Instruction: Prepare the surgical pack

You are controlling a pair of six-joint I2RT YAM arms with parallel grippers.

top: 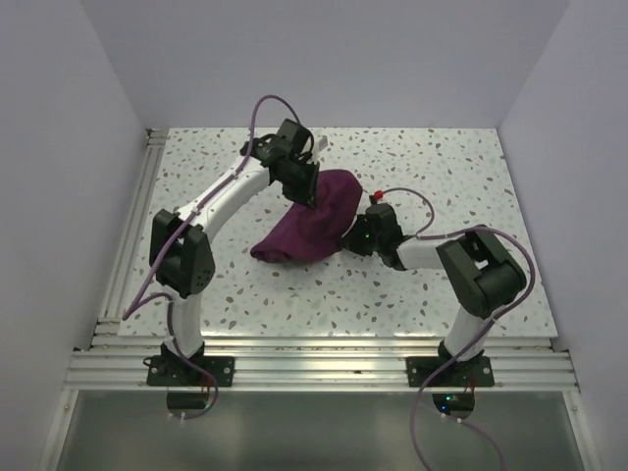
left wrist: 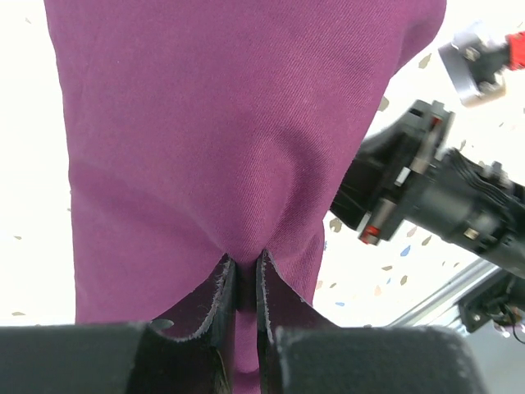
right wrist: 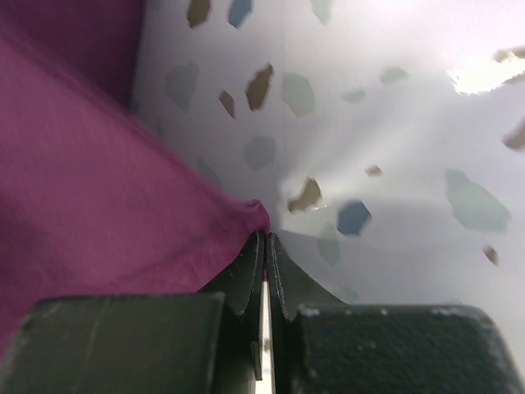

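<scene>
Clenched on cloth, the left gripper [top: 302, 186] reaches down from the far side of the table in the overhead view. Its black fingers are buried in the top edge of the surgical pack [top: 312, 228], a deep plum-purple woven cloth gathered into a loose, rumpled mound. The pack sits near the middle of the white, speckled table top [top: 461, 167], between the two arms, with one corner trailing toward the left arm's elbow. The right gripper [top: 357, 235] comes in low from the right and meets the cloth's right-hand edge; from up here I cannot make out its jaws.

From the left wrist camera, the left gripper [left wrist: 244, 283] has its jaws drawn nearly together with a fold of the surgical pack [left wrist: 238, 131] squeezed between them. The cloth spreads away from the pinch in a broad, smooth sheet, with a soft dimple just above the fingertips [left wrist: 223, 300]. Close beside the cloth on the right is the black body of the right arm [left wrist: 443, 193], and pale speckled table top [left wrist: 394, 271] shows beneath it.

From the right wrist camera, the right gripper [right wrist: 264, 250] is closed flat, with a small peak of the surgical pack [right wrist: 90, 213] caught at the tips of its jaws. The cloth fans out to the left and fills that side. To the right lies bare table top [right wrist: 385, 123], its grey, brown and blue flecks blurred.
</scene>
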